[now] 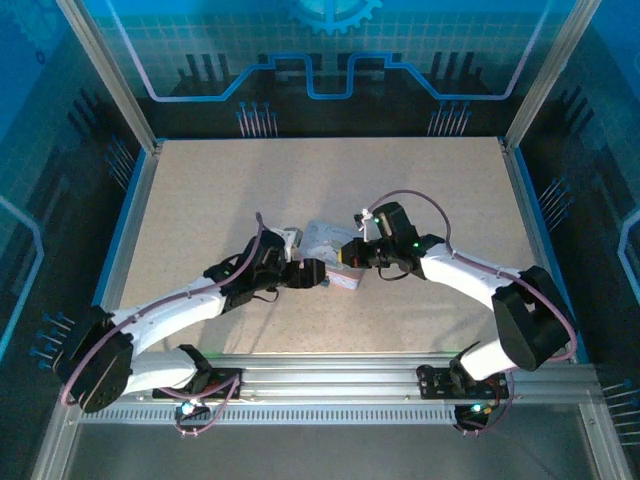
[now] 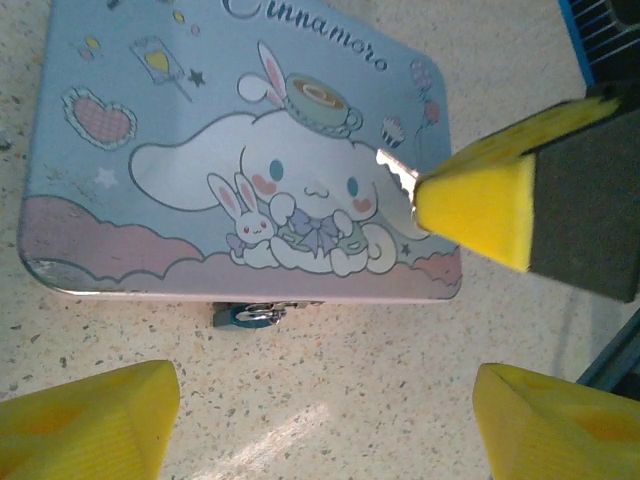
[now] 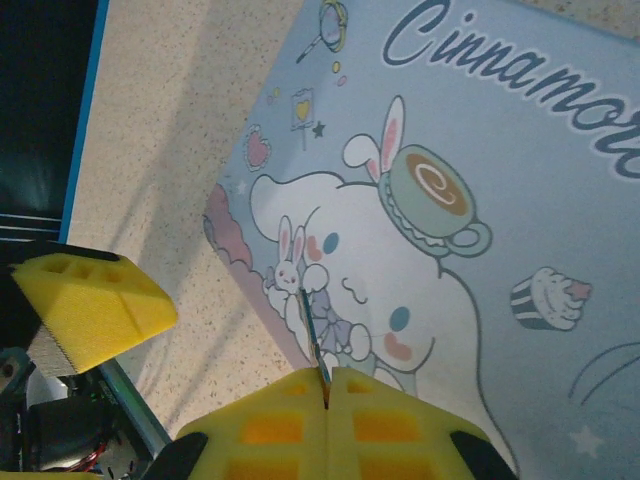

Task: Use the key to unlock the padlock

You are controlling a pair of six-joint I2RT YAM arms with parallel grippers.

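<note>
The padlock [image 2: 245,316], small and dark with a shiny shackle, hangs at the near edge of the pastel cartoon-print tin [image 2: 200,120]. My left gripper [image 2: 325,400] is open just in front of it, one yellow finger on each side, nothing between them. My right gripper [image 3: 328,385] is shut on the key [image 3: 314,330], whose thin blade sticks out over the tin's lid [image 3: 500,180]. In the left wrist view the key's toothed tip [image 2: 397,172] pokes from the right gripper's yellow pad [image 2: 480,205], above the lid and to the right of the padlock. From above, both grippers [image 1: 312,272] [image 1: 350,252] meet at the tin [image 1: 325,238].
The tin lies mid-table on the speckled beige tabletop [image 1: 200,200]. Blue rails and metal posts frame the table's edges [image 1: 125,215]. The left finger [image 3: 90,305] shows close beside the right gripper in the right wrist view.
</note>
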